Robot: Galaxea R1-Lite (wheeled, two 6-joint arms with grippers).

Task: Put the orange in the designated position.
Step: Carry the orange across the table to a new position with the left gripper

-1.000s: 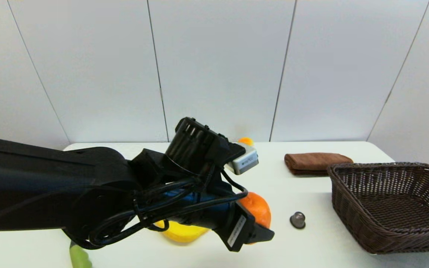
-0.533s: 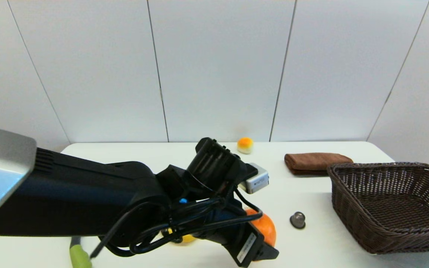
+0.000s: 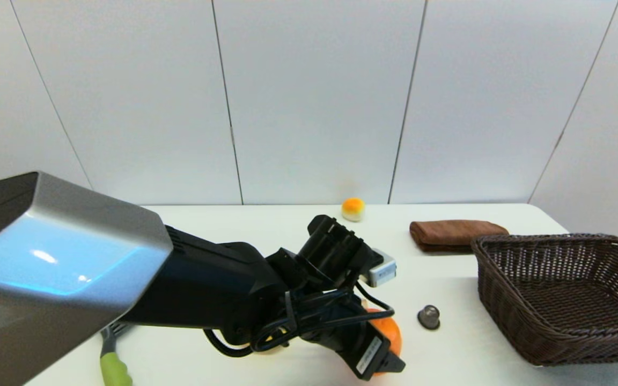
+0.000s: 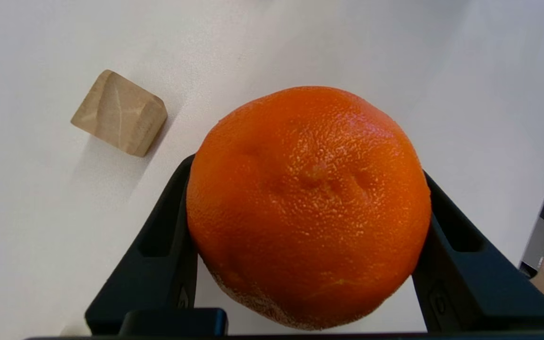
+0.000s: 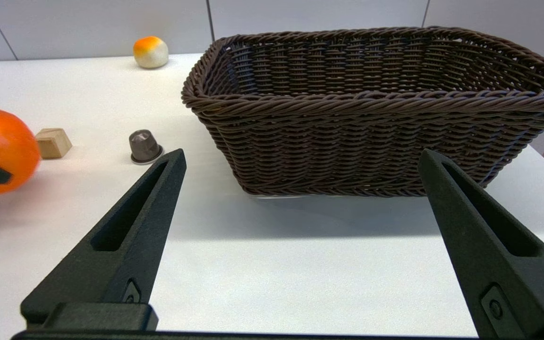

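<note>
The left pincer (image 4: 307, 245) grips the orange (image 4: 307, 208) over the white surface (image 4: 40, 236), near the wooden block (image 4: 119, 113); the right pincer (image 5: 295, 165) gapes wide beside the basket (image 5: 376, 108).

white table (image 3: 464, 354) with a bunch of stuff on it: brown wicker basket (image 3: 561, 297) on the right, folded brown cloth (image 3: 451, 234) behind it, a little white ball with an orange top (image 3: 353, 209) near the back edge, small dark capsule (image 3: 428, 317) in the middle, a wooden block (image 5: 53, 142), and a green-handled tool (image 3: 111, 364) on the left
</note>
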